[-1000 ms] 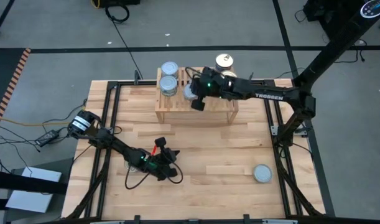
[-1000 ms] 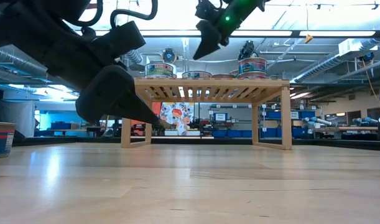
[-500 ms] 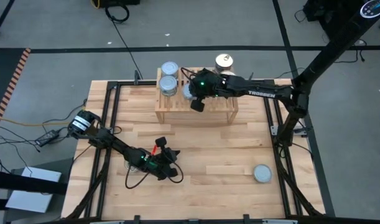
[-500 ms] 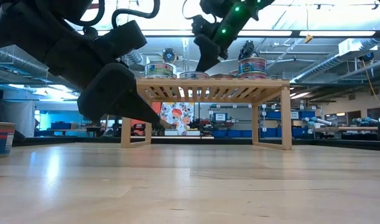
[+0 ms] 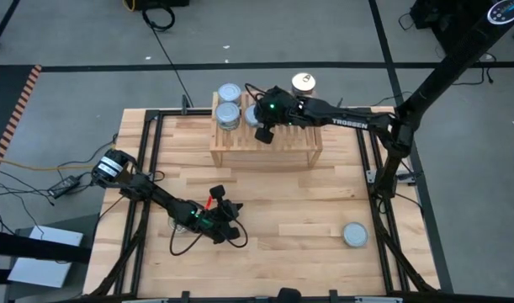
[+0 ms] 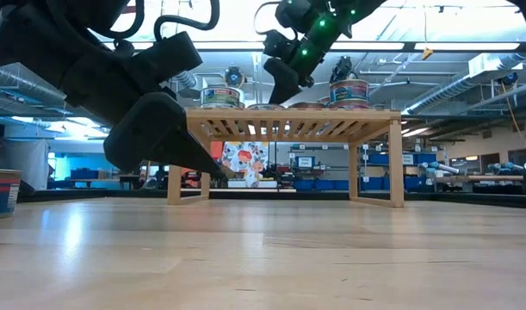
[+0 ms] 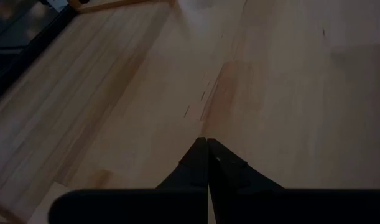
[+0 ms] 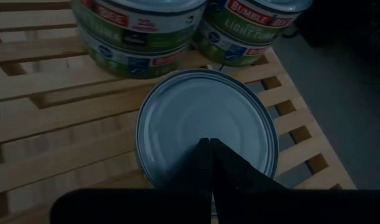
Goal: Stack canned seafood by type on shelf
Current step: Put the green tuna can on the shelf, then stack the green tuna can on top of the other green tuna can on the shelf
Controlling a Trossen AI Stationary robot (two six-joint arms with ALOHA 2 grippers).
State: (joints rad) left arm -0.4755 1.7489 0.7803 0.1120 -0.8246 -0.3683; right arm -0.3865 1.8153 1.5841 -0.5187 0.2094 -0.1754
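Right wrist view: the closed, empty right gripper [image 8: 208, 149] hovers over a silvery-lidded tin [image 8: 206, 127] at frame centre, on the slatted shelf [image 8: 46, 118].

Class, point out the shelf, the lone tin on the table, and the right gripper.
shelf [image 5: 283, 150], high view, front slat.
lone tin [image 5: 355, 235], high view, lid centre.
right gripper [image 5: 261, 135], high view, shut fingertips.

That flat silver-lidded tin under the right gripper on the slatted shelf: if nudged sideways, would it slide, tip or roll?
The short round silver-lidded tin sits flat and is wider than tall, so it would probably slide, not tip. The light wooden slatted shelf has gaps that may catch its rim. The shut right gripper hangs over its smooth lid, which looks slippery.
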